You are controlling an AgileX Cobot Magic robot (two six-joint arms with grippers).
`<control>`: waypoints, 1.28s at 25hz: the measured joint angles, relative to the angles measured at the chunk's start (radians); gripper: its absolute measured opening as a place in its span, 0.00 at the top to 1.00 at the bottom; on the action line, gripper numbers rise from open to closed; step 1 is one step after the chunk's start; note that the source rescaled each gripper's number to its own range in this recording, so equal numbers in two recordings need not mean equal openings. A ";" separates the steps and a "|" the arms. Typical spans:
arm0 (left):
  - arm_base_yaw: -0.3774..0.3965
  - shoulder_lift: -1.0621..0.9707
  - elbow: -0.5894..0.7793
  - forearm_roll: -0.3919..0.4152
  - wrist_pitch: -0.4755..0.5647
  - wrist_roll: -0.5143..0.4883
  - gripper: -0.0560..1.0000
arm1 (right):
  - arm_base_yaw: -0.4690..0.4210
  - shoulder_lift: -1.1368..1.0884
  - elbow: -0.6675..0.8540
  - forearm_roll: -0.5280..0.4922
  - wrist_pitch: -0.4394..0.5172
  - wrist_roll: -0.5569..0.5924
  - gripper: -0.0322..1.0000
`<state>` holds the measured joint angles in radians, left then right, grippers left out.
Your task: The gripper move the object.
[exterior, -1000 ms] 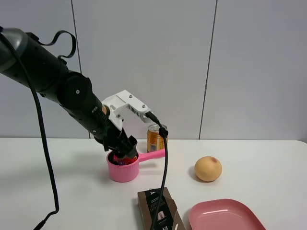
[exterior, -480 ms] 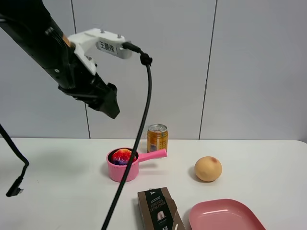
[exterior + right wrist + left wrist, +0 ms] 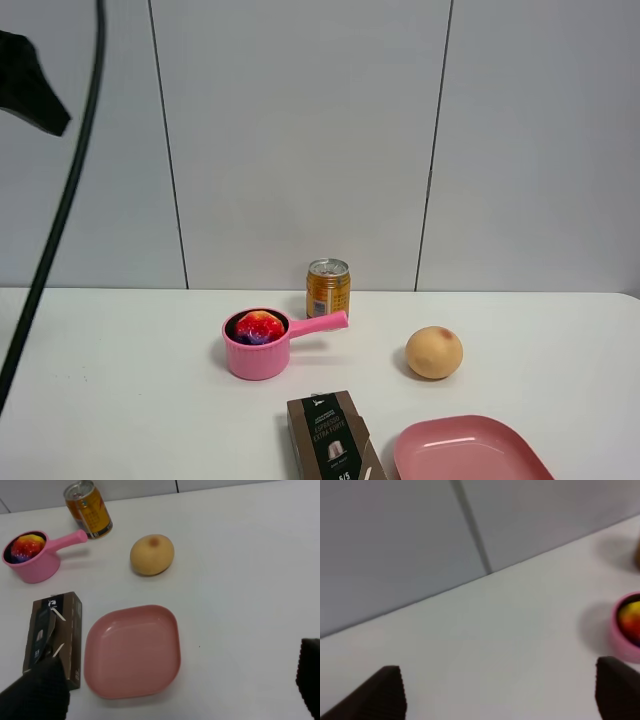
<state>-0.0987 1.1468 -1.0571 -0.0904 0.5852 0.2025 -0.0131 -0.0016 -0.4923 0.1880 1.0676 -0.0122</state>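
The mottled red, yellow and purple ball (image 3: 259,326) sits inside a small pink pot (image 3: 252,359) with a handle, on the white table. My left gripper (image 3: 42,102) is high up at the far left, well away from the pot, with its black cable hanging down. In the left wrist view its fingers (image 3: 381,694) stand wide apart with nothing between them, and the ball (image 3: 631,619) shows at the edge. My right gripper (image 3: 172,685) is open and empty above the table, with the ball (image 3: 23,547) far from it.
An orange drink can (image 3: 328,287) stands behind the pot's handle. A pale-orange round fruit (image 3: 434,352) lies to the right. A brown box (image 3: 330,438) and a pink plate (image 3: 468,452) lie at the front.
My left gripper was down in the pot at the ball. It has risen up and to the left, empty. The ball stays in the pot.
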 joint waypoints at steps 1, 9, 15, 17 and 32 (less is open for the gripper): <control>0.038 -0.043 0.027 -0.011 0.000 0.010 0.48 | 0.000 0.000 0.000 0.000 0.000 0.000 0.00; 0.339 -0.405 0.182 -0.109 0.119 0.042 0.48 | 0.000 0.000 0.000 0.000 0.000 0.000 0.00; 0.443 -0.632 0.234 -0.121 0.313 0.045 0.48 | 0.000 0.000 0.000 0.000 0.000 0.000 0.00; 0.445 -0.669 0.249 -0.124 0.355 0.044 0.48 | 0.000 0.000 0.000 0.000 0.000 0.000 0.00; 0.248 -0.950 0.395 -0.042 0.517 -0.070 0.56 | 0.000 0.000 0.000 0.000 0.000 0.000 0.00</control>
<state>0.1493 0.1969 -0.6625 -0.1325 1.1027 0.1324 -0.0131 -0.0016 -0.4923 0.1880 1.0676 -0.0122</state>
